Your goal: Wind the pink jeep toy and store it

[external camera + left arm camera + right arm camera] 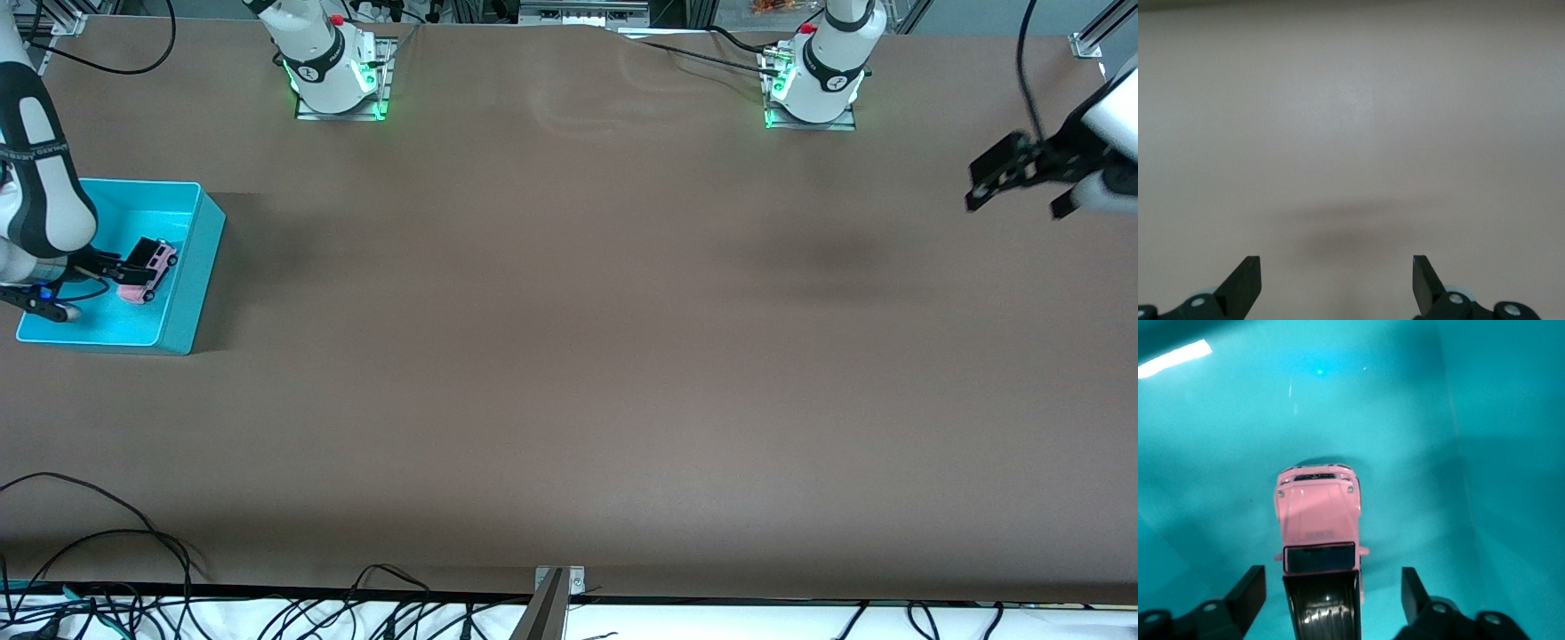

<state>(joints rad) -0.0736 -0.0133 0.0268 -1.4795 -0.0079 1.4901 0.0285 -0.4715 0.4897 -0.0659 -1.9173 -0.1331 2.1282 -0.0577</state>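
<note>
Right gripper [1331, 590] is down inside the turquoise bin [200, 258], fingers spread either side of the pink jeep toy [1318, 533], clear gaps on both sides, nothing pinched; jeep looks set down on the bin floor, roughly mid-bin, nose pointing away from the wrist. Storing looks essentially done; only the retreat remains, by my read.

Left gripper [1337, 283] hangs over bare table [569, 356] at the left arm's end, fingers spread wide, holding nothing; that arm is moving.

Risks from here:
- jeep sits between the fingers [1248, 593]; any sideways drift or twist on the way up could clip the black roof and drag or tip the toy; straight vertical lift avoids it
- if the spring is wound, the freed jeep may roll off on its own and hit the bin wall; the wall should contain it, but it could bump a finger first
- bin is light-looking and unanchored; arm snagging the rim on exit could shift or tilt it

Count: 1 pink jeep toy; 1 turquoise bin; 2 arms, 2 grippers; 0 other loose objects on the table.
</note>
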